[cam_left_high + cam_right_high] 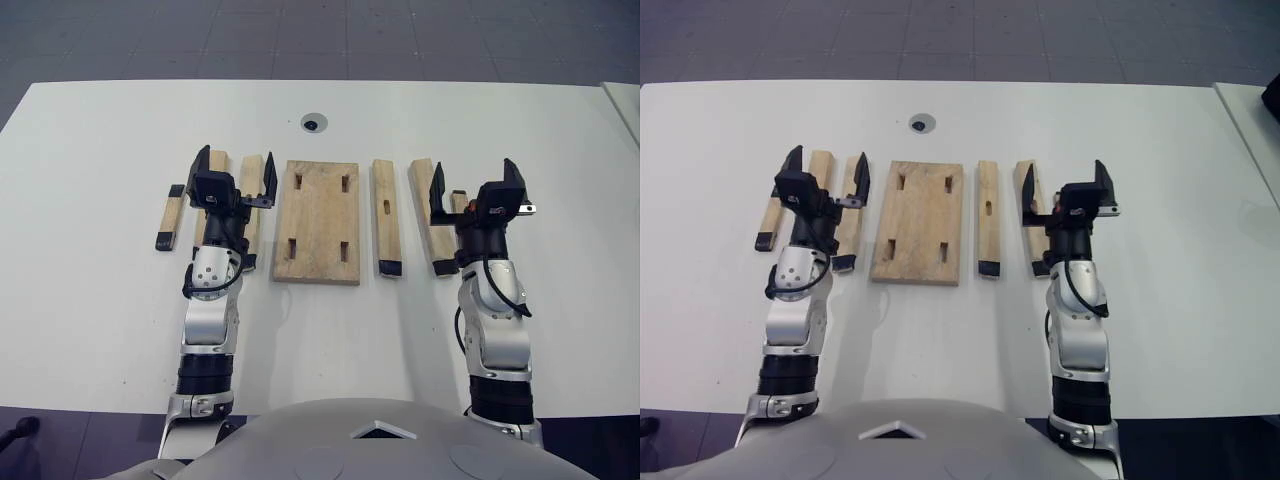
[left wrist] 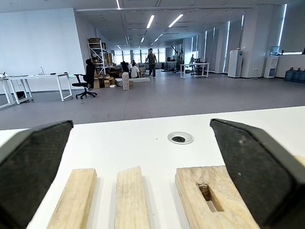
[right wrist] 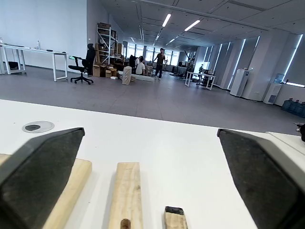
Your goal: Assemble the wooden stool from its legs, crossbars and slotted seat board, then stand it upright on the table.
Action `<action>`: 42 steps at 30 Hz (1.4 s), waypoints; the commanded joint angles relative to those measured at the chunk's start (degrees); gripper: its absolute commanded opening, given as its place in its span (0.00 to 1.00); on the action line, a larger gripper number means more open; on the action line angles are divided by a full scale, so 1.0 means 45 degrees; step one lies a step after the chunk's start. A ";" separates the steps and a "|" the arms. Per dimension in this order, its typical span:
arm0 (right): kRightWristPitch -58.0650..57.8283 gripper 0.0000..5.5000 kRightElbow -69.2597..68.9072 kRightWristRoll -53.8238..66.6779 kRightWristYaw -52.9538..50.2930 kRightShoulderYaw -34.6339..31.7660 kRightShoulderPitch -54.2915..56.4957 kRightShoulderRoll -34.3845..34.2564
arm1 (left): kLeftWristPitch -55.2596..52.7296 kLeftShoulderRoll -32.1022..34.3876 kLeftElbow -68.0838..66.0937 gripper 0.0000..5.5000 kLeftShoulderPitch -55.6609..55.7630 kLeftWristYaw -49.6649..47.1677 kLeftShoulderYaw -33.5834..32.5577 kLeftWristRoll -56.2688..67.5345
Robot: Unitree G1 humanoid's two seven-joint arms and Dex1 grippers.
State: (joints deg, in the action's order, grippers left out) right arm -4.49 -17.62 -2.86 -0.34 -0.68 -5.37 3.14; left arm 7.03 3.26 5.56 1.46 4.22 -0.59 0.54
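Black-fingered, my left gripper [image 1: 235, 168] and right gripper [image 1: 473, 176] gape empty over pale wooden legs [image 1: 385, 230] flanking the mid-frame slotted seat board [image 1: 318, 222].

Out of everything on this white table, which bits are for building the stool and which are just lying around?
For the stool: slotted seat board; slotted bar right of it; black-tipped short piece far left; two sticks under the left claw; wooden pieces by the right claw.
Just there: round cable port set in the table.
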 commanded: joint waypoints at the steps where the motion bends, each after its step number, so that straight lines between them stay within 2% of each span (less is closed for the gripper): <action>1: -0.0060 0.85 -0.0094 -0.0101 0.0009 0.0241 -0.0185 -0.0091 | -0.0142 -0.0023 0.0511 0.88 0.0067 -0.0210 -0.0003 -0.0167; 3: -0.0091 0.89 -0.0126 -0.0121 0.0019 0.0274 -0.0170 -0.0060 | -0.0209 -0.0066 0.0654 0.91 -0.0008 -0.0276 0.0009 -0.0206; 8: 0.0013 0.77 -0.0077 -0.0019 0.0054 0.0216 -0.0069 -0.0034 | -0.0285 -0.0099 0.0864 0.79 -0.0059 -0.0445 -0.0014 -0.0228; 10: 0.0007 0.81 -0.0012 0.0001 0.0077 0.0214 -0.0037 -0.0029 | -0.0349 -0.0074 0.0929 0.83 -0.0081 -0.0508 -0.0081 -0.0247; 18: 0.0016 0.59 0.0026 -0.0043 0.0031 0.0189 0.0053 -0.0028 | -0.0401 -0.0084 0.1127 0.61 -0.0286 -0.0590 0.0035 -0.0300; 21: 0.0015 0.51 0.0057 -0.0038 0.0034 0.0147 0.0090 -0.0003 | -0.0402 -0.0064 0.1080 0.68 -0.0295 -0.0618 0.0023 -0.0323; 24: 0.0019 0.41 0.0059 -0.0028 0.0057 0.0138 0.0100 0.0005 | -0.0375 -0.0063 0.1035 0.59 -0.0338 -0.0649 0.0012 -0.0332; 38: 0.0026 0.79 0.0157 -0.0033 0.0111 0.0070 0.0142 0.0074 | -0.0282 -0.0017 0.0947 0.98 -0.0574 -0.0628 0.0081 -0.0339; 42: 0.0015 0.90 0.0126 -0.0040 0.0096 0.0116 0.0106 0.0029 | -0.0271 -0.0062 0.0992 0.98 -0.0732 -0.0617 0.0189 -0.0367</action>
State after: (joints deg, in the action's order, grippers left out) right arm -4.44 -17.26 -2.99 0.11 0.05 -5.14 3.17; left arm 6.01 3.03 9.87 -0.91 1.37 -0.25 -0.43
